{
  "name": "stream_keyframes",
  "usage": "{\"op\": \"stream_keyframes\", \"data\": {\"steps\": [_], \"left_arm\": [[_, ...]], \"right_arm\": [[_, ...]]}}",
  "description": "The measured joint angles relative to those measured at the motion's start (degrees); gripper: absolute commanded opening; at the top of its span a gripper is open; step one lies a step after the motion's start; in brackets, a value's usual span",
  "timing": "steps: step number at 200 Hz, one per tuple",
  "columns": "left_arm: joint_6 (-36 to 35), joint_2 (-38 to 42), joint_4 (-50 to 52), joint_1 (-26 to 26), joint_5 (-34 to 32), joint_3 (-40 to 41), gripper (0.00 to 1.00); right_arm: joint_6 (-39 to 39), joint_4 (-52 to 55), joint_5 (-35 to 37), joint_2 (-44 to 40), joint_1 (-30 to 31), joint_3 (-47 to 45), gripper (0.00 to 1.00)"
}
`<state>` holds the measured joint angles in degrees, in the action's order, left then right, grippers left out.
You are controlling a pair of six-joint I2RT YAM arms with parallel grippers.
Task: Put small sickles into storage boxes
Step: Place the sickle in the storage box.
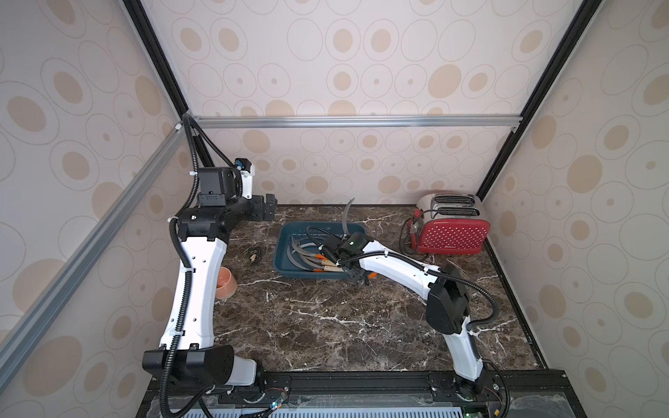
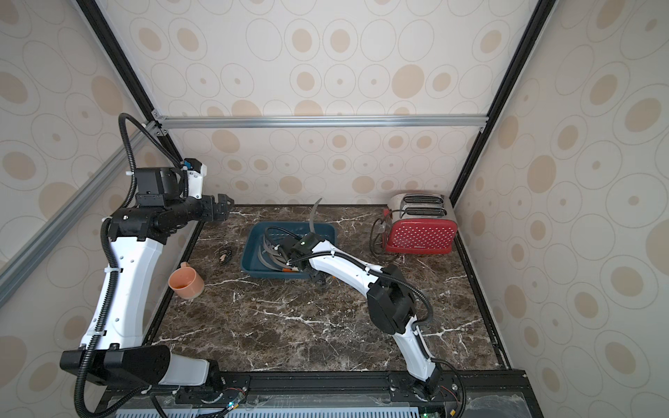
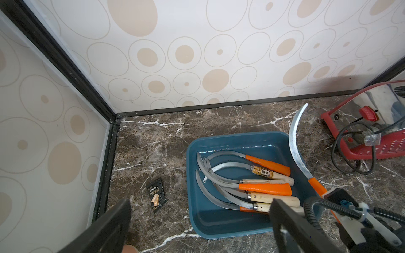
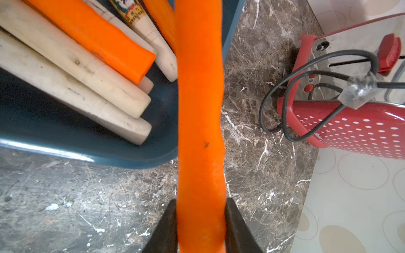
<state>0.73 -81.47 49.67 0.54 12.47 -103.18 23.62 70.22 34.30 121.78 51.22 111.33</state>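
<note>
The dark teal storage box sits mid-table and holds several small sickles with orange and pale wood handles. My right gripper is shut on the end of one more sickle's orange handle at the box's near right corner. That sickle's grey blade rises over the box's right side toward the back wall. My left gripper hangs open and empty, high at the back left, apart from the box.
A red dotted toaster with a looped black cord stands at the back right. An orange cup stands by the left arm. A small black snack packet lies left of the box. Patterned walls enclose three sides.
</note>
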Motion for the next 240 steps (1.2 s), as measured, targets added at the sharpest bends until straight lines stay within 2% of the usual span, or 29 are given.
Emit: {"op": "stream_keyframes", "data": {"steps": [106,240], "left_arm": [[0.0,-0.02,0.66,0.0,0.17,-0.52,0.99],[0.0,0.02,0.66,0.0,0.55,-0.44,0.99]], "right_arm": [[-10.25,-4.5,-3.3,4.74,-2.08,7.54,0.06],[-22.77,-11.13,-9.01,5.64,-2.32,8.13,0.08]]}}
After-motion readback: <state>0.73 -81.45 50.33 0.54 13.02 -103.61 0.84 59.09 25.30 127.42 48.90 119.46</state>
